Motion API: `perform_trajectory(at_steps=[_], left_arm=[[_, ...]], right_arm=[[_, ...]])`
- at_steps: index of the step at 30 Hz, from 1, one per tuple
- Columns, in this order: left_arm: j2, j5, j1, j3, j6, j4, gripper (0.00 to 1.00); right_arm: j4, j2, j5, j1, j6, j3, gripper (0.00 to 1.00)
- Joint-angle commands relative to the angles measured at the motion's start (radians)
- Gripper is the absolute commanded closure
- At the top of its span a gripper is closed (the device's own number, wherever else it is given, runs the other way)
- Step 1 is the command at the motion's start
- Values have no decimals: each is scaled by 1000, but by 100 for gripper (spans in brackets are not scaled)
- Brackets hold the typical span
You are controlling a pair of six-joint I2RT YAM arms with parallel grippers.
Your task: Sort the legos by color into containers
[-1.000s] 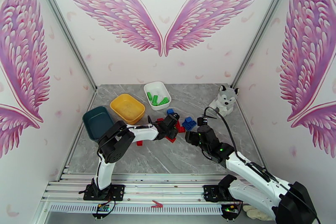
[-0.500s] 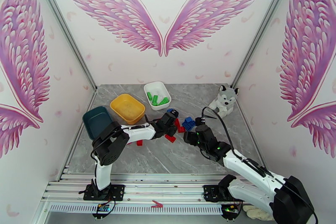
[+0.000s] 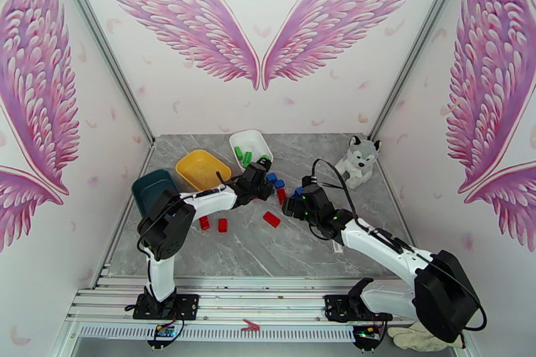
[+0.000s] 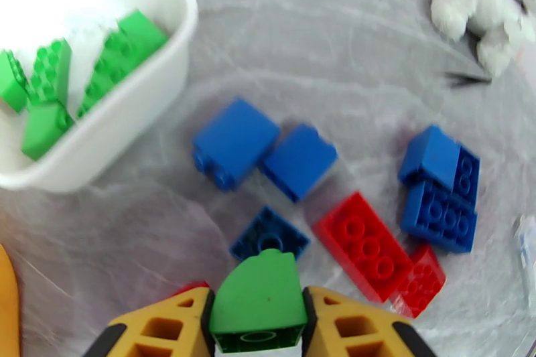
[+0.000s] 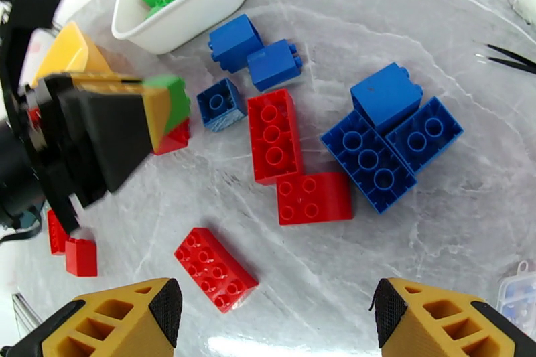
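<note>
Your left end effector (image 4: 258, 317) is pinching a green lego (image 4: 259, 291) between its yellow fingers, and it seems to be held off the worktop (image 3: 268, 251) rather than resting on it. The relation that matters is the one to the white dish (image 4: 157, 84). The dish already holds the other green legos (image 4: 47, 94) and lies ahead and to the left of that end effector in the left wrist view. Its near wall runs on a slant from lower left to upper right, so judge your approach across that wall, not along it. From above, this end effector sits just at the dish's near right corner, making the left arm plainly the nearer one. Your right end effector (image 5: 275, 318) has its fingers spread wide with nothing between them. It hangs over the loose blue legos (image 5: 382, 144) and red legos (image 5: 273, 134), farther from the dish. The surface is smooth grey marbled stone, flat and bare around the pile. Room is tight in two places. Two blue bricks lie just beside the dish's near wall, between your held piece and the dish. The two end effectors are also near each other from above. The yellow dish (image 3: 201, 169) sits just left of the white one and the teal dish (image 3: 151, 192) beyond it. The plush husky (image 3: 358, 161) is well apart.
</note>
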Motion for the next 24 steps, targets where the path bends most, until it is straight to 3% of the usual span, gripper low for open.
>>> perform_trajectory(at_steps=[1,13,17,19,24], left_arm=[[-74,-6,38,74,14,-4,64],[152,-12,200,416,-4,-39,62],[208,-10,207,481,1,-56,39],[194,-15,207,461,-3,-42,28],[100,-19,198,336,-19,14,20]], right_arm=[[2,22,1,0,15,30,18],[22,41,-9,-1,44,36,16],[110,-10,19,-1,56,-41,14],[184,-49,7,0,43,-95,3],[215,-67,-127,-1,-84,-105,8]])
